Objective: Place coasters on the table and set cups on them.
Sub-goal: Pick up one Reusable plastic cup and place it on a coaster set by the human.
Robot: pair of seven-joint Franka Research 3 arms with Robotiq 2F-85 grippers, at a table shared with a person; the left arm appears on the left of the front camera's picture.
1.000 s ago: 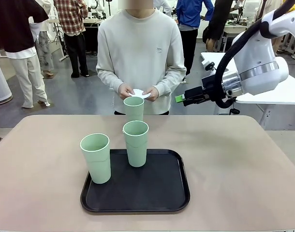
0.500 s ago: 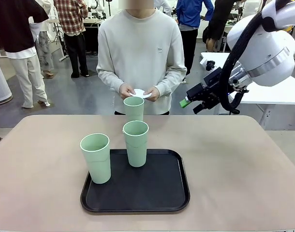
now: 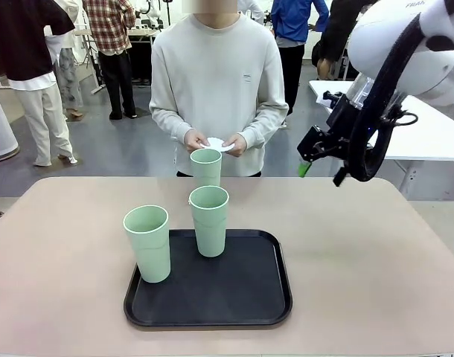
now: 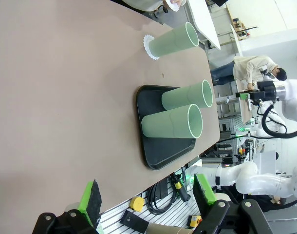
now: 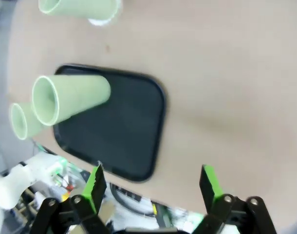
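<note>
Two mint-green cups [image 3: 210, 219] [image 3: 147, 242] stand on a black tray [image 3: 249, 297] on the beige table [image 3: 361, 253]. A third cup [image 3: 205, 165] stands behind the tray near the far edge, on a white lacy coaster [image 4: 149, 46]. The person's hands hold more white coasters [image 3: 216, 143] just above it. My right gripper [image 3: 305, 167] hangs above the table's far right with its fingers pointing down. In its wrist view the right gripper [image 5: 152, 181] is open and holds nothing. My left gripper [image 4: 147, 195] is open and empty, well off from the cups [image 4: 173, 122].
The person stands at the far side, mid-table. Bare tabletop lies left and right of the tray [image 5: 134, 136]. A white table [image 3: 428, 134] stands behind my right arm. Other people stand farther back.
My right arm has swung its gripper from pointing left to pointing down, shifting slightly right and lower. The cups, the tray and the person's hands have stayed put.
</note>
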